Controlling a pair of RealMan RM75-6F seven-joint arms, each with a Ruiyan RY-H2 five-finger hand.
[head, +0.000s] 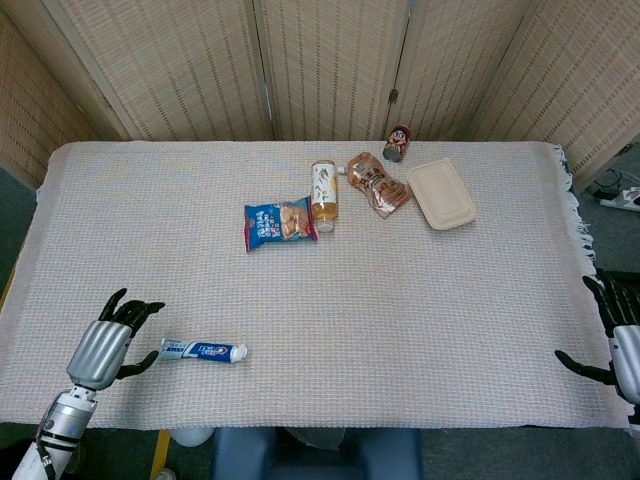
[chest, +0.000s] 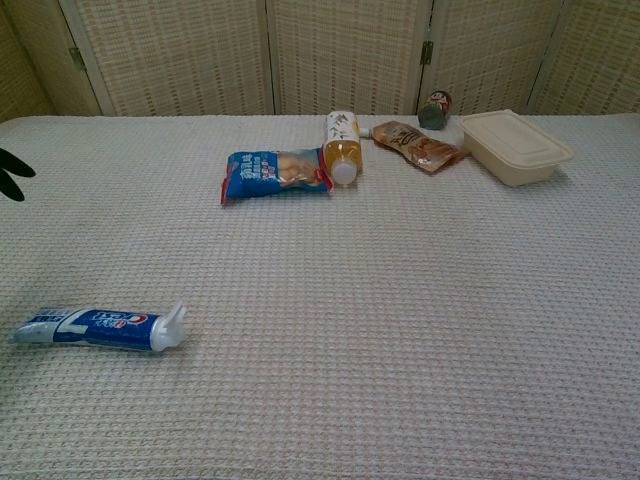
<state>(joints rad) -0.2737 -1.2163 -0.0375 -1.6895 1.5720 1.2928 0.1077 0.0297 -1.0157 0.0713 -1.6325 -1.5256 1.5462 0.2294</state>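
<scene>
Toothpaste tube (head: 203, 351) just right of left hand (head: 110, 340), snacks far behind.

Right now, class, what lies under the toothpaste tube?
The toothpaste tube lies flat on the woven tablecloth, beside the open left hand, which is not touching it. What the cloth covers beneath cannot be seen.
</scene>
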